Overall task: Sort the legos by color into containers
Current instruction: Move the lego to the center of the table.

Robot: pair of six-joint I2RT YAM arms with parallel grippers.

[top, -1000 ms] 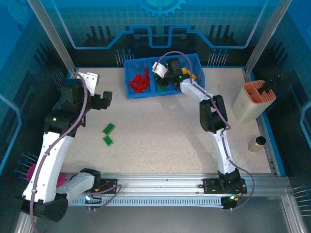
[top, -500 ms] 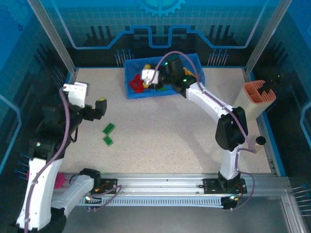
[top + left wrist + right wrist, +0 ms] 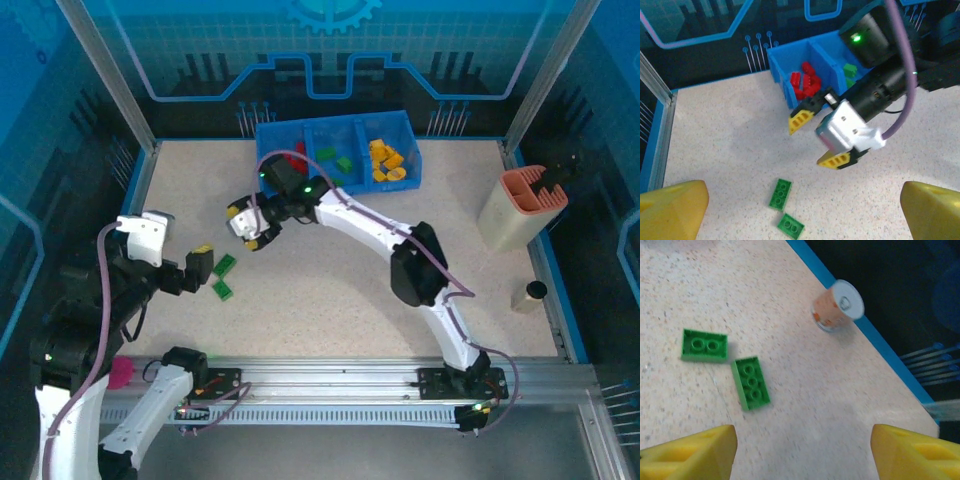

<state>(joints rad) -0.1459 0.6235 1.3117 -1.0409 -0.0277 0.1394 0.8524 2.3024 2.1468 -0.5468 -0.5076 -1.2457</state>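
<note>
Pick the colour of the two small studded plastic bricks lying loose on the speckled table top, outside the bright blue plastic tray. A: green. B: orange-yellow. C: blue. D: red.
A: the two small studded plastic bricks on the speckled table top, apart from the bright blue plastic tray, are both green.

A speckled beige table lies under the right gripper. Far beyond it stands a dark blue wall with light-blue line patterns, between 2 aluminium posts.
</note>
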